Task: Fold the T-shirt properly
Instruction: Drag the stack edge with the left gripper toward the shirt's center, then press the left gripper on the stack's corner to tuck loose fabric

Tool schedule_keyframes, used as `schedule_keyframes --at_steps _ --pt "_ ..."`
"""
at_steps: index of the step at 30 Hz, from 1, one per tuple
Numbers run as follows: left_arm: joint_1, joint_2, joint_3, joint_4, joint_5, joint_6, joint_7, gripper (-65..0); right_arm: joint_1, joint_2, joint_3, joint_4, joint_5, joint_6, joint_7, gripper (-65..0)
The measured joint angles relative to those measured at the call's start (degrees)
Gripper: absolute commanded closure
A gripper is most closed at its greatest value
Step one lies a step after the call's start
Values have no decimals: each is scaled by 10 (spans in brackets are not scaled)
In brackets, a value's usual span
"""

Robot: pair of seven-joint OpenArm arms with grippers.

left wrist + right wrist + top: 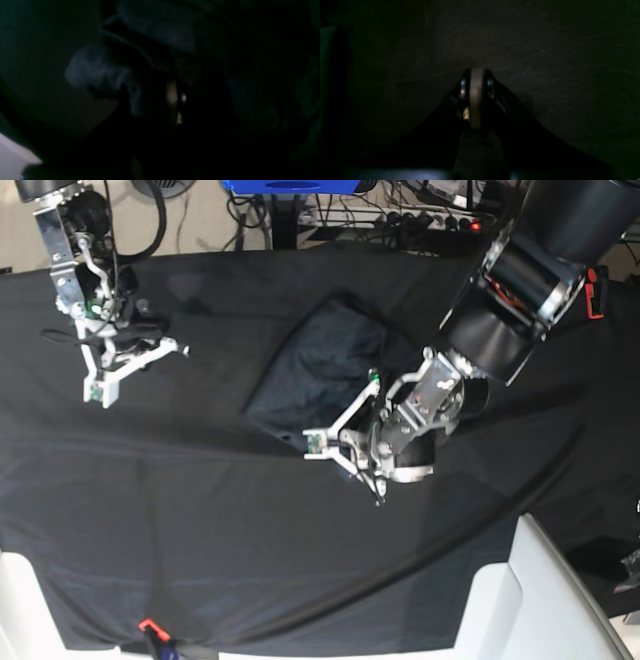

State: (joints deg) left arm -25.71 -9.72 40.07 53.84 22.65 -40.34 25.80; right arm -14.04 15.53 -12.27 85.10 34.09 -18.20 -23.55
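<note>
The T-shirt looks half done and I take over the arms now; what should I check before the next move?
1. T-shirt folded neatly: not ok, folded fairly flat but slightly wrinkled.
2. Left gripper at the shirt's near edge: ok.
3. Left jaws holding cloth: ok, closed on the fabric.
4. Right gripper clear of the shirt: ok, jaws shut over bare tablecloth.
5. Shirt fully on the table: ok.

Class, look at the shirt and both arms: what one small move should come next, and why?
Probably lift the left gripper gently: it sits at the near edge of the folded T-shirt, apparently pinching fabric. The right gripper is shut and apart on the black tablecloth.
</note>
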Motion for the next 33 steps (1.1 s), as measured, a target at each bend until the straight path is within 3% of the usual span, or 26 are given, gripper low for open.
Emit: schedule_keyframes --at_steps 5,13,19,25,33 --pt "-20 21 4 -52 -3 14 -101 0 0 0 10 0 0 0 0 -29" --pt "-56 37 157 -74 -19 22 -205 0 -1 -3 48 0 2 2 -2 -29" --pt "-61 57 186 -76 -17 14 -230 0 -4 -3 106 -1 0 -3 -2 -29" --pt "-56 87 190 -80 -14 9 -239 0 -3 -5 110 -22 0 1 -1 -29" --pt "-54 87 192 -80 -17 8 -243 0 -4 -5 109 -34 0 0 -2 -29"
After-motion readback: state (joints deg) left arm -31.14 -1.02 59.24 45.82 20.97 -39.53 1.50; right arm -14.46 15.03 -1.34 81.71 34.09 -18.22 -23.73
